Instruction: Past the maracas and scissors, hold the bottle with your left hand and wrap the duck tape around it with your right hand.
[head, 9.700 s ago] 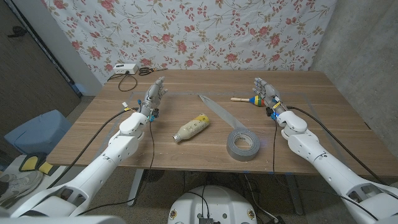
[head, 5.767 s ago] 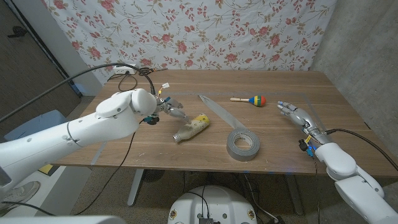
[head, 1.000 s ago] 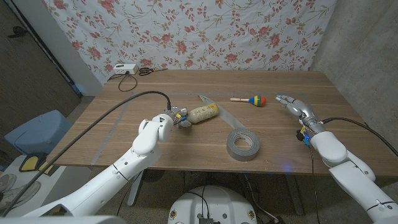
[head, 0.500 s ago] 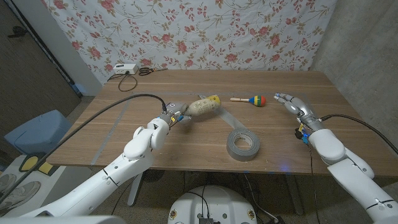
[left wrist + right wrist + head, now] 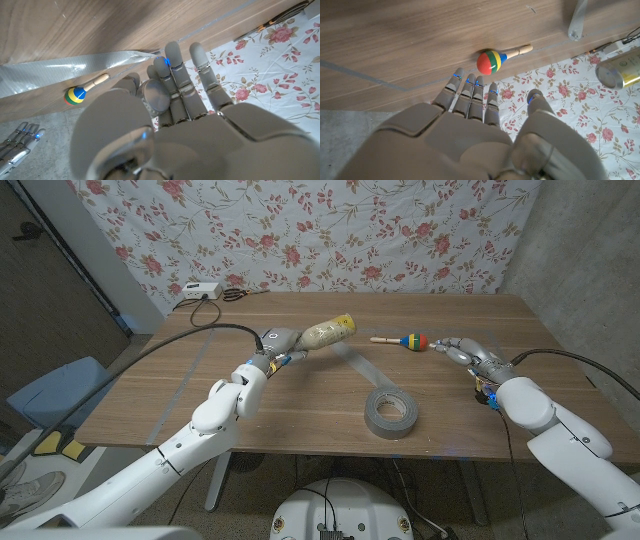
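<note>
The left robot hand (image 5: 280,340) grasps the yellowish plastic bottle (image 5: 328,332), lifted off the wooden bench (image 5: 200,395), presumably presenting it for wrapping. The right robot hand (image 5: 462,350), released and empty, sits beside the striped maraca (image 5: 410,340); the grey duct-tape roll (image 5: 391,413) lies untouched nearby.

bottle (image 5: 328,332): off the table, in the left hand (image 5: 281,340), toward the rear left
tape roll (image 5: 391,411): near the front edge, right of centre
maraca (image 5: 402,340): rear right, just beside the right hand (image 5: 463,350)
scissors (image 5: 236,294): far left corner
</note>
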Available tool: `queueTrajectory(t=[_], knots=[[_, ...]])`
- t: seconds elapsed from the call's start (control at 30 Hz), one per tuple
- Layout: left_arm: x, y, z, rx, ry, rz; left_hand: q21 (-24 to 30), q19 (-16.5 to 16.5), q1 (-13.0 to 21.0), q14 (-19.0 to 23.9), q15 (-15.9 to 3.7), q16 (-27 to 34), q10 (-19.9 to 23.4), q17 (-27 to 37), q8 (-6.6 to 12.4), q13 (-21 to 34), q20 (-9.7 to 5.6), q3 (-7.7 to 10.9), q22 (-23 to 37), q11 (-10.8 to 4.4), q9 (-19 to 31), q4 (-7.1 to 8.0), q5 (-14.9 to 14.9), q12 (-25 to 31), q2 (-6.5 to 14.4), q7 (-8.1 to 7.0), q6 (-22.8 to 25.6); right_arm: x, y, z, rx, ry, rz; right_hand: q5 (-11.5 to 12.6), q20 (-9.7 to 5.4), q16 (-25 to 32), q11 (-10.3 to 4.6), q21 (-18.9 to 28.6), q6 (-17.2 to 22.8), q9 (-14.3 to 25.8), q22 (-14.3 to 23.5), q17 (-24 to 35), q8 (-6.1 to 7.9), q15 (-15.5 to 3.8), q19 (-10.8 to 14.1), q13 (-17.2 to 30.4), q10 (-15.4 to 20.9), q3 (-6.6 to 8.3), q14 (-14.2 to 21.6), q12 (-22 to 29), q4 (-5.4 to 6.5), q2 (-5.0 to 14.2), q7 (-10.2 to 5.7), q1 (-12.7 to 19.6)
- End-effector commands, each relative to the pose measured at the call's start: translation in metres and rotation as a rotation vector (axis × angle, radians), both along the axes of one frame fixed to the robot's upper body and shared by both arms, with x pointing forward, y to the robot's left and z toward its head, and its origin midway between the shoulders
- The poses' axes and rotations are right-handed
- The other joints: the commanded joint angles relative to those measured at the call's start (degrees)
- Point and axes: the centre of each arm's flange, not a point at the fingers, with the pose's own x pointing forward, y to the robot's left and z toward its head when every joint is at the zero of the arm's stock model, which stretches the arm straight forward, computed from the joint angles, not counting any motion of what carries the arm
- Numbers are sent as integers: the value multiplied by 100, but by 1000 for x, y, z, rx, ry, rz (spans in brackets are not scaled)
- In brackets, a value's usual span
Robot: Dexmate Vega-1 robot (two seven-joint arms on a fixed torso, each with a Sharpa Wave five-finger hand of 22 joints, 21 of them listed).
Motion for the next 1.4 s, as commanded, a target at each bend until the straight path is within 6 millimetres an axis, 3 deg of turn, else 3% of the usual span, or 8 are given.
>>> queueTrajectory(t=[0.03,0.27,0.8,1.13,1.4], knots=[[-7,7,16,10,-74,14,63,-29,-227,33,27,-41,82,17,-6,21,1,796,-24,-29,42,748,45,-9,293,136,847,-23,17,5,-115,142,-25,19,87,-55,-21,-73,-189,23,22,48,-69,-3,-87,38,-185,-74,-175,-66,7,-103,-44,-12],[-10,10,20,9,-95,13,132,-69,-267,46,21,-73,86,40,-12,42,-7,811,-87,-31,55,741,74,-20,303,129,847,-36,32,5,-191,204,-16,47,106,-90,-63,-117,-335,29,23,65,-94,-17,-138,58,-382,-157,-273,-138,-7,-236,-37,-42],[-11,9,27,27,-129,-2,296,-122,-349,67,22,-136,118,107,-11,75,-9,850,-257,-48,102,728,114,-49,308,142,856,-65,64,7,-328,309,-59,127,119,-112,-91,-147,-425,36,20,60,-76,-79,-131,78,-455,-230,-312,-152,-112,-466,37,87],[-14,9,31,28,-152,-2,362,-148,-378,76,27,-184,105,93,-25,137,-7,867,-330,-43,91,723,120,-41,314,149,865,-67,79,4,-406,339,-81,258,68,-12,-101,-128,-301,51,24,80,14,-138,24,123,-250,-297,-64,-35,-170,-690,77,344],[-16,10,33,26,-167,1,427,-167,-401,69,19,-184,118,159,-20,110,-10,883,-398,-26,116,716,118,-77,316,141,856,-63,93,0,-470,351,-89,315,23,53,-100,-113,-200,60,32,121,52,-160,100,158,-161,-331,57,26,-153,-737,77,430]])
